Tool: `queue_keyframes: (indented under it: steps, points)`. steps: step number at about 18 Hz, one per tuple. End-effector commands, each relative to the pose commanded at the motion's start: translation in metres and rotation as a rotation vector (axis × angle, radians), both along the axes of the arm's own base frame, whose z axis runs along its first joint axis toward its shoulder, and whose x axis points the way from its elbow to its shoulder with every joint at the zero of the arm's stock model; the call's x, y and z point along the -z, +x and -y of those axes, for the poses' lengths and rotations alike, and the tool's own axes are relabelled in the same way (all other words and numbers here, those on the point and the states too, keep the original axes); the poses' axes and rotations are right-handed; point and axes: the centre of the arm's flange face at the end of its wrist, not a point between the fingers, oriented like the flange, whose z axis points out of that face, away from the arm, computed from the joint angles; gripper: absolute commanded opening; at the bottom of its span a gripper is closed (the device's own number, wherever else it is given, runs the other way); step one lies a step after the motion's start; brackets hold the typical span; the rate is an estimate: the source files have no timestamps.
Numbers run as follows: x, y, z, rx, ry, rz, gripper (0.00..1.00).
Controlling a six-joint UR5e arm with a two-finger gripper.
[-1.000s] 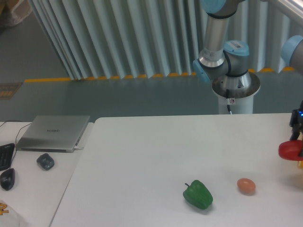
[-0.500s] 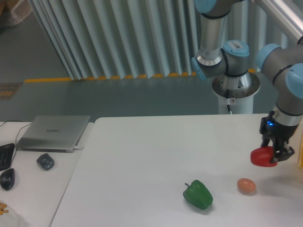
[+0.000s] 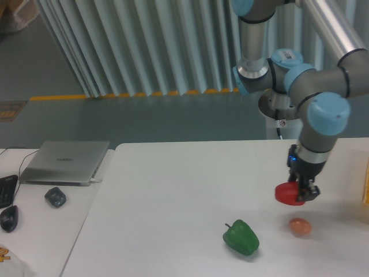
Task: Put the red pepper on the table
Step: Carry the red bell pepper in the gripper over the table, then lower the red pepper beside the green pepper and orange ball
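1. Gripper (image 3: 302, 191) pointing down, fingers clamped on the red pepper (image 3: 286, 193).
2. Red pepper held above the right part of the table (image 3: 173, 190), apparently clear of the surface.
3. Orange-pink egg-shaped object (image 3: 300, 227) below the pepper in view, apart; green pepper (image 3: 241, 237) to its left.

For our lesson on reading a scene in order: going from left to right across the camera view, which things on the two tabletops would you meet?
Computer mouse → dark small object → laptop → green pepper → red pepper, held in the gripper. The orange-pink egg-shaped object overlaps these sideways, so it is left out.
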Motion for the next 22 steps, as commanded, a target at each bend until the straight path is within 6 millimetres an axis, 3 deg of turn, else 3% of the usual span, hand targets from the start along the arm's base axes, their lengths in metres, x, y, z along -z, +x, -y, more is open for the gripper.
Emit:
queue_keyframes:
  steps: [8, 12, 19, 22]
  points:
    - [-0.008, 0.027, -0.037, -0.153, 0.083, -0.108, 0.37]
    - [0.015, 0.042, -0.048, -0.121, 0.070, -0.208, 0.37]
    - [0.037, 0.052, -0.044, -0.101, 0.016, -0.209, 0.38]
    - [0.039, 0.053, -0.045, -0.099, 0.015, -0.208, 0.47]
